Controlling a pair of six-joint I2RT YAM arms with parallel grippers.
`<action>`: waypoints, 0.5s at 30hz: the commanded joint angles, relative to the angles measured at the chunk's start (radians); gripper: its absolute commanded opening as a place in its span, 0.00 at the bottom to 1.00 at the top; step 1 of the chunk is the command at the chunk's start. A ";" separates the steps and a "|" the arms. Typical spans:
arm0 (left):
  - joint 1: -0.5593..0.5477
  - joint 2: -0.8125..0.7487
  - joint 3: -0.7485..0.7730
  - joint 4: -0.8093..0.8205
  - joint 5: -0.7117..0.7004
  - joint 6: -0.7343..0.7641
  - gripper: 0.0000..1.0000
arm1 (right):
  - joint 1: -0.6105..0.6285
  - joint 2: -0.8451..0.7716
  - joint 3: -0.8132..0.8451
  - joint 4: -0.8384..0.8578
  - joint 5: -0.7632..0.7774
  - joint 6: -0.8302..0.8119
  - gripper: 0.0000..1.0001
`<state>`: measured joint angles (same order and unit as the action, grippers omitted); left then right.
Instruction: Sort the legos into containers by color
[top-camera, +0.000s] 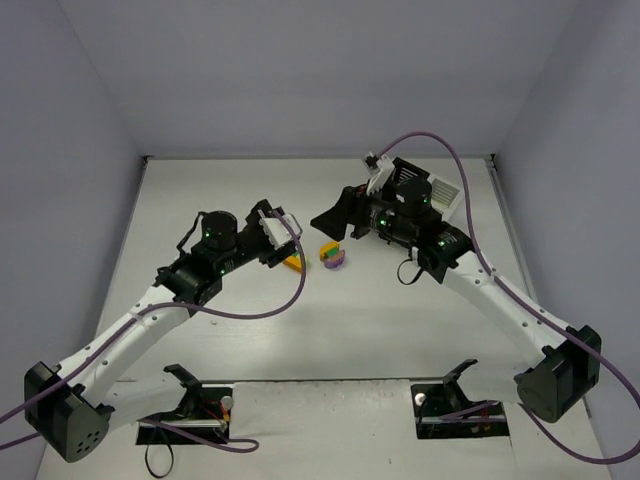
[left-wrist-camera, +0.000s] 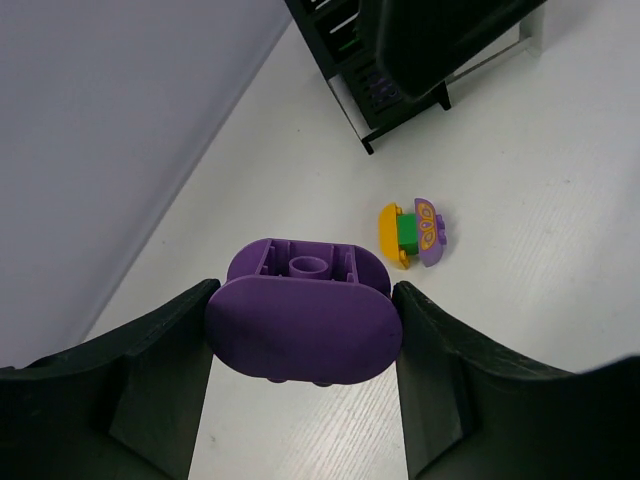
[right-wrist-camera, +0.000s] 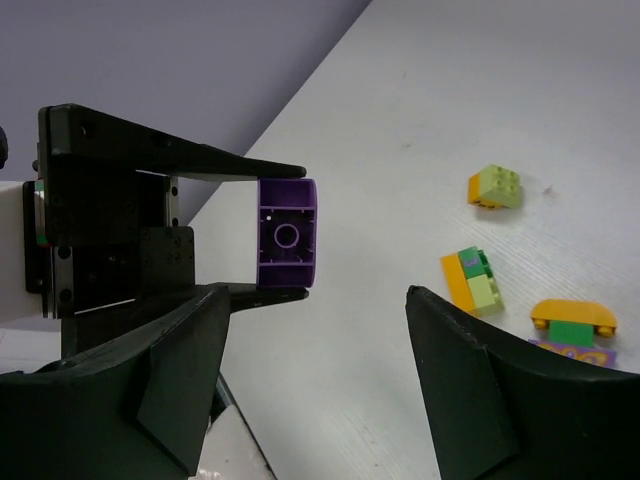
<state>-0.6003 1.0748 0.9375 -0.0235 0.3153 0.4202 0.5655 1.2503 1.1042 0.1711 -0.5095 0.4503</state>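
My left gripper (left-wrist-camera: 305, 292) is shut on a purple rounded brick (left-wrist-camera: 305, 320) and holds it above the table; in the top view this gripper (top-camera: 283, 235) is left of centre. My right gripper (right-wrist-camera: 318, 300) is open and empty, facing the left gripper's held brick (right-wrist-camera: 287, 235); in the top view the right gripper (top-camera: 335, 222) hovers over the loose legos. An orange, green and purple stack (left-wrist-camera: 415, 235) lies on the table. The containers show as a black bin (left-wrist-camera: 350, 60) and a white bin (top-camera: 445, 195), mostly hidden under my right arm.
Loose bricks lie on the table: a lime and orange one (right-wrist-camera: 495, 187), an orange, green and lime stack (right-wrist-camera: 472, 282) and the orange, green and purple stack (right-wrist-camera: 573, 325). Grey walls enclose the table on the left, back and right.
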 joint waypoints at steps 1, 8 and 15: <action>-0.012 -0.052 -0.003 0.085 0.094 0.117 0.08 | 0.042 0.017 0.049 0.045 0.014 0.042 0.68; -0.018 -0.081 -0.042 0.109 0.136 0.163 0.08 | 0.142 0.067 0.075 0.045 0.081 0.027 0.68; -0.018 -0.098 -0.048 0.115 0.143 0.161 0.08 | 0.168 0.132 0.106 0.045 0.112 0.018 0.67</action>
<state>-0.6144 1.0035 0.8703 0.0006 0.4225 0.5545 0.7246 1.3689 1.1496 0.1570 -0.4297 0.4713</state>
